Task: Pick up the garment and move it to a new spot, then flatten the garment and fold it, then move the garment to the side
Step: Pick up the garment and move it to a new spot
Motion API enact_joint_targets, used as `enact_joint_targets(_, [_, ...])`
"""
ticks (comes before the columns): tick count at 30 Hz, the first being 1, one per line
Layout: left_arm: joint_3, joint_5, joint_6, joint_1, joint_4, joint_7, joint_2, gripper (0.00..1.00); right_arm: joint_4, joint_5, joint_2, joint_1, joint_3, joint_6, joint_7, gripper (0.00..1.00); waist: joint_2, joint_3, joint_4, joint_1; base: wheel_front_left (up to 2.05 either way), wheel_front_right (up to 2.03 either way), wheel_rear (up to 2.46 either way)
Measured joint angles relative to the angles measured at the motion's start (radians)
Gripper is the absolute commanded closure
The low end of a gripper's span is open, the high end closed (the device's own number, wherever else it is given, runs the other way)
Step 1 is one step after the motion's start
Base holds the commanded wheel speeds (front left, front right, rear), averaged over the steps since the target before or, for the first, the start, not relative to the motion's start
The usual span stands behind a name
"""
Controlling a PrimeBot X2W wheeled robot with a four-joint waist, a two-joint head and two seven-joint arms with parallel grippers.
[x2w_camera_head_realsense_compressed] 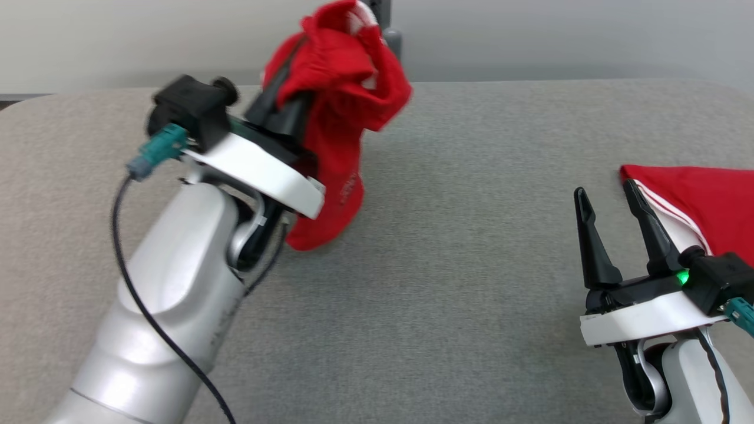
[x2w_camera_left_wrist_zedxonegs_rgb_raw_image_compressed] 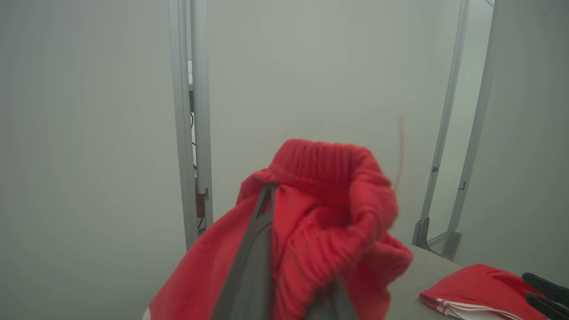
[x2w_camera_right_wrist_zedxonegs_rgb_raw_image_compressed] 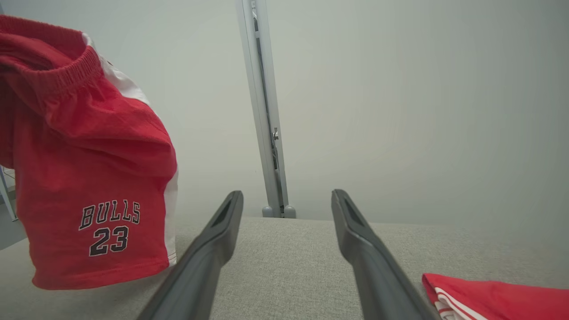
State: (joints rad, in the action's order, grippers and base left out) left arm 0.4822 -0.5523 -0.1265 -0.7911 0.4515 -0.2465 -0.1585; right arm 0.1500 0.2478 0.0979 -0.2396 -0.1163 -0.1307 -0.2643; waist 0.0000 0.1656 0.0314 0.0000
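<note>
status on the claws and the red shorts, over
Left claw shut on red shorts, hanging bunched over the table. Right claw open, empty. Folded red garment lies beside it, apart from the shorts.

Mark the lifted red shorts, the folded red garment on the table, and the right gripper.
Red jersey shorts (x2w_camera_right_wrist_zedxonegs_rgb_raw_image_compressed: 102, 178), right wrist view, leg panel.
Folded red garment (x2w_camera_head_realsense_compressed: 701, 194), head view, top fabric.
Right gripper (x2w_camera_head_realsense_compressed: 605, 188), head view, between fingertips.
</note>
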Motion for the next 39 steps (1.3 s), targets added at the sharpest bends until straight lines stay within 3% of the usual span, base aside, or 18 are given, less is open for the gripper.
enact_joint_targets(11, [0.137, -0.160, -0.003, 0.030, -0.135, 0.016, 0.089, 1.00, -0.008, -0.003, -0.012, -0.002, 0.047, 0.000, 0.000, 0.00, 0.0000, 0.018, -0.116, 0.0000, 0.00, 0.00, 0.00])
enact_joint_targets(14, [0.140, -0.183, -0.003, 0.056, -0.081, 0.023, 0.080, 1.00, -0.011, -0.004, -0.016, -0.004, 0.049, 0.000, 0.000, 0.00, 0.0000, 0.027, -0.124, 0.0000, 0.00, 0.00, 0.00])
enact_joint_targets(23, [0.151, -0.187, 0.001, 0.159, 0.215, 0.052, -0.018, 1.00, -0.008, -0.009, -0.021, -0.008, 0.053, 0.000, 0.000, 0.00, 0.0000, 0.042, -0.097, 0.0000, 0.00, 0.00, 0.00])
enact_joint_targets(24, [0.153, -0.183, 0.006, 0.161, 0.252, 0.053, -0.030, 0.96, -0.007, -0.009, -0.021, -0.008, 0.052, 0.000, 0.000, 0.00, 0.0000, 0.044, -0.091, 0.0000, 0.00, 0.00, 0.00])
enact_joint_targets(26, [0.163, -0.160, 0.021, 0.163, 0.328, 0.052, -0.049, 0.41, -0.003, -0.011, -0.019, -0.008, 0.050, 0.000, 0.000, 0.00, 0.0000, 0.046, -0.079, 0.0000, 0.00, 0.00, 0.00])
enact_joint_targets(27, [0.167, -0.147, 0.030, 0.163, 0.358, 0.047, -0.054, 0.18, 0.000, -0.011, -0.017, -0.009, 0.048, 0.000, 0.000, 0.00, 0.0000, 0.047, -0.073, -0.0001, 0.00, 0.00, 0.00])
enact_joint_targets(28, [0.170, -0.134, 0.041, 0.161, 0.387, 0.037, -0.054, 0.04, 0.003, -0.011, -0.016, -0.011, 0.045, 0.000, 0.000, 0.00, 0.0000, 0.047, -0.067, 0.0000, 0.00, 0.00, 0.00])
enact_joint_targets(29, [0.170, -0.131, 0.045, 0.156, 0.415, 0.031, -0.052, 0.00, 0.005, -0.012, -0.015, -0.014, 0.044, 0.000, 0.000, 0.00, 0.0000, 0.046, -0.062, -0.0001, 0.00, 0.00, 0.00])
enact_joint_targets(39, [0.134, -0.138, 0.068, 0.120, 0.570, -0.007, -0.023, 0.00, 0.032, -0.017, -0.003, 0.001, 0.040, 0.000, 0.000, 0.00, 0.0000, -0.001, -0.024, 0.0000, 0.00, 0.00, 0.00])
